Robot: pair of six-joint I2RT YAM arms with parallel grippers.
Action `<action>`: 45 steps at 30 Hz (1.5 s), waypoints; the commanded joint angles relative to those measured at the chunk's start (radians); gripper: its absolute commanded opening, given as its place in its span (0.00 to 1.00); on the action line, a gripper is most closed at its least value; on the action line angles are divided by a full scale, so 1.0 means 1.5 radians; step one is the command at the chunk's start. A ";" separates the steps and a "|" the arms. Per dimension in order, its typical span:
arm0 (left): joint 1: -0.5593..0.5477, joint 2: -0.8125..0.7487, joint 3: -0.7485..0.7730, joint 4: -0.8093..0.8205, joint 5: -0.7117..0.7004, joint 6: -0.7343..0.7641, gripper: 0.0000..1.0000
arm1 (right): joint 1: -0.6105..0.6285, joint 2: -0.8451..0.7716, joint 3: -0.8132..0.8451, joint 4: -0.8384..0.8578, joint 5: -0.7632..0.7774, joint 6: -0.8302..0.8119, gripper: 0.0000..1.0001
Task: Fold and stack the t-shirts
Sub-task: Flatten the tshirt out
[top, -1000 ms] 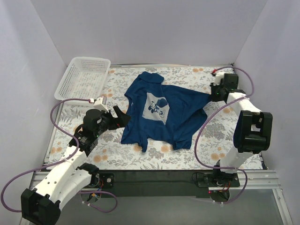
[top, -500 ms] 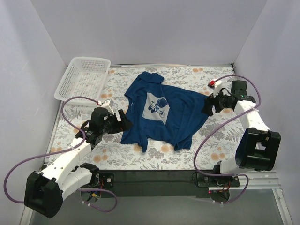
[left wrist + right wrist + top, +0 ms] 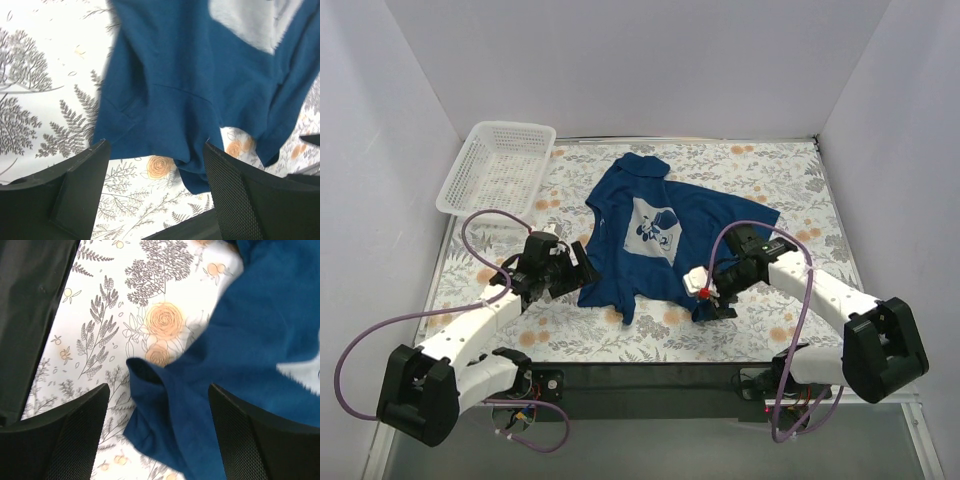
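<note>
Both jaws gape empty: left gripper [image 3: 582, 269] and right gripper [image 3: 713, 298] straddle the near corners of the t-shirt [image 3: 665, 235], spread mid-table. Risk: pinching only 1 layer, or the floral cloth [image 3: 780, 180], skews the fold.

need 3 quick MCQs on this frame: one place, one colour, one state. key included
1. Where does the white plastic mesh basket stand?
A) far-left corner of the floral-patterned table
B) near-right corner
C) on the shirt

2. What colour is the square print on the dark navy-blue cotton t-shirt?
A) red
B) light grey
C) yellow

3. How are the left hand and right hand set?
A) both shut on cloth
B) one shut, one open
C) both open

Key: 1A, the basket sits at the far-left edge; 2B, the chest square is pale grey; 3C, both wrist views show fingers wide apart, gripping nothing.
</note>
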 commanded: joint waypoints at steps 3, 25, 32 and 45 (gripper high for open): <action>0.001 0.052 0.004 -0.025 -0.043 -0.080 0.66 | 0.097 0.007 -0.038 0.117 0.099 0.010 0.70; -0.014 0.084 0.054 -0.063 -0.090 -0.088 0.00 | -0.021 -0.238 -0.128 0.046 0.203 0.031 0.01; -0.013 -0.039 0.037 -0.145 -0.003 -0.132 0.00 | -0.085 -0.341 -0.157 -0.113 0.305 -0.058 0.01; -0.011 -0.140 0.097 -0.304 -0.065 -0.145 0.00 | -0.360 -0.387 -0.117 -0.179 0.432 -0.185 0.01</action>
